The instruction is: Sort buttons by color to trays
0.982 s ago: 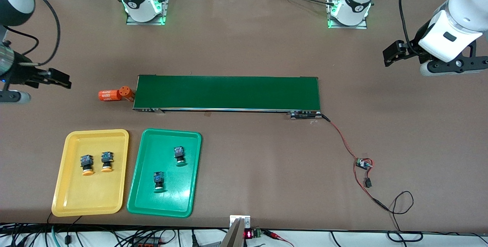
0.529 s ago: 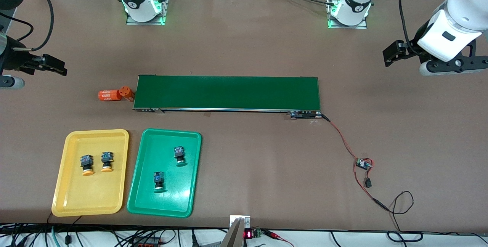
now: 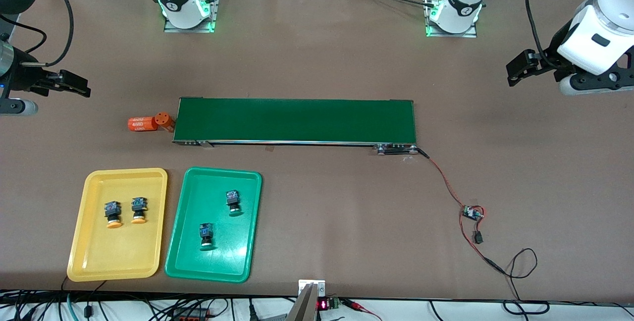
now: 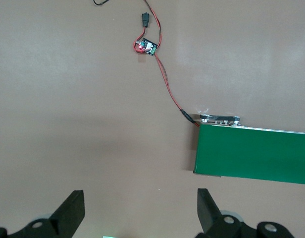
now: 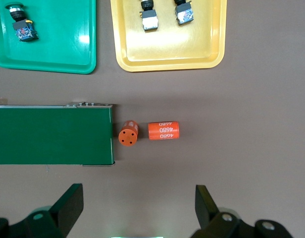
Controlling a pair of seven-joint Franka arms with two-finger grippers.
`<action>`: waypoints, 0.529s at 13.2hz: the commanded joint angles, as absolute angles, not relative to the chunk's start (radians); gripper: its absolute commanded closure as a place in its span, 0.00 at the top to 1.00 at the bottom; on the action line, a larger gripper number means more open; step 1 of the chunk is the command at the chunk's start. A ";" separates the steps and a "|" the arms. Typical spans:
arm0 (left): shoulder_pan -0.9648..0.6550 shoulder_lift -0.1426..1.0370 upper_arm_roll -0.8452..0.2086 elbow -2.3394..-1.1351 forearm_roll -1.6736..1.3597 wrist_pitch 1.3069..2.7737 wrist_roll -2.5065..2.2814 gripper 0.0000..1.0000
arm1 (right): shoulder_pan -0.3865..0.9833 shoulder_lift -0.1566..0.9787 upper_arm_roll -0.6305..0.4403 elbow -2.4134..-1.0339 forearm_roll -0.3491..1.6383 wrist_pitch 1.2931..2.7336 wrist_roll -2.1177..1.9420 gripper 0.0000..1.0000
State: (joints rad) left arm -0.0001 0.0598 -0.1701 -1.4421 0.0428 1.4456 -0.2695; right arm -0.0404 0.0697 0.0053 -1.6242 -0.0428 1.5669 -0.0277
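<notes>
Two orange-capped buttons (image 3: 113, 213) (image 3: 138, 210) lie side by side in the yellow tray (image 3: 119, 256). Two green-capped buttons (image 3: 233, 201) (image 3: 206, 236) lie in the green tray (image 3: 208, 187) beside it. The right wrist view shows the yellow tray (image 5: 167, 59) with both orange buttons (image 5: 149, 17) and the green tray (image 5: 53, 59) with one green button (image 5: 21, 25). My right gripper (image 3: 79, 88) (image 5: 137, 198) is open and empty over bare table at the right arm's end. My left gripper (image 3: 514, 74) (image 4: 140, 206) is open and empty over bare table at the left arm's end.
A long dark-green conveyor belt (image 3: 295, 120) (image 4: 251, 153) lies across the table's middle. Two orange cylinders marked 4680 (image 3: 148, 123) (image 5: 163, 130) sit at its end toward the right arm. A red wire runs from its other end to a small circuit board (image 3: 471, 212) (image 4: 146, 47).
My right gripper has drawn back toward the robots' side of the table and then settled. My left gripper has shifted outward toward its end of the table. The buttons and trays have not moved.
</notes>
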 commanded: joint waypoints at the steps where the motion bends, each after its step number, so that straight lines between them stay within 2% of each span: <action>1: 0.003 0.066 -0.169 -1.408 0.055 1.420 -0.276 1.00 | -0.038 0.057 0.005 -1.637 -0.025 1.563 -0.035 1.00; 7: 0.008 0.067 -0.176 -1.407 0.054 1.416 -0.278 1.00 | -0.038 0.058 0.002 -1.632 -0.029 1.545 -0.037 1.00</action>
State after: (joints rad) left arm 0.0045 0.0598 -0.1681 -1.4362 0.0428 1.4412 -0.2701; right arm -0.0371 0.0699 0.0056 -1.6251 -0.0424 1.5561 -0.0278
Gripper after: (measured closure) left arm 0.000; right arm 0.000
